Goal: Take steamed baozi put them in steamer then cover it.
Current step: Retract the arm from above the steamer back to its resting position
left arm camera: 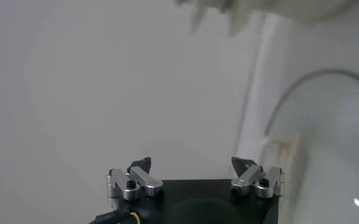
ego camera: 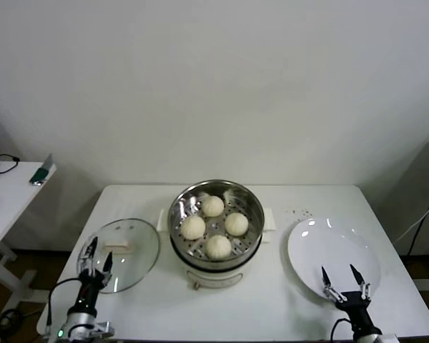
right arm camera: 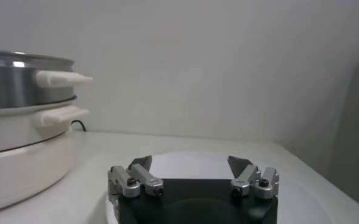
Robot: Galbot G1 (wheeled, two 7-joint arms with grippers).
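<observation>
All four buns (ego camera: 214, 226) sit in the steamer (ego camera: 252, 214) — my left tool (ego camera: 97, 259), wide open, must pinch the lid (ego camera: 139, 246) handle squarely.

The left end effector (ego camera: 98, 261) hangs high over the desk's front left corner, its arm rising from below the front edge, fingers pointing away from the robot and spread wide with nothing between them. The right end effector (ego camera: 343, 279) hovers near the desk's front right corner in a matching pose, fingers (right arm camera: 139, 170) likewise splayed and empty.
</observation>
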